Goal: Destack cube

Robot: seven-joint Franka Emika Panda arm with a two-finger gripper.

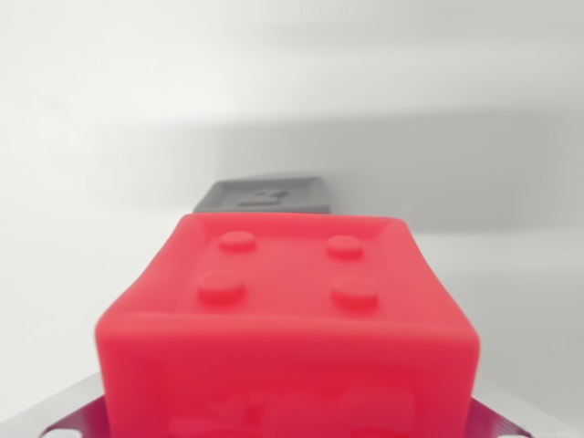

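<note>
Red cube [287,319] fills the near half of the wrist view, very close to the camera, four raised studs on its top face. Metal parts of the claw [68,411] peek out at its lower left and lower right. Fingertips are hidden behind the cube, but the claw is closed on it.

Grey block [265,194] lies just beyond the red cube's far edge, flat top showing an embossed mark, too blurred to read.

Progress: whether red rests on grey, beside it, or is lifted clear cannot be told from this angle. Judgement: destacking looks underway, not provably finished.

Room: pale, bare surface [82,182] spreads left, right and far. No walls or clutter visible. Only nearby edge is the grey block's rim.
</note>
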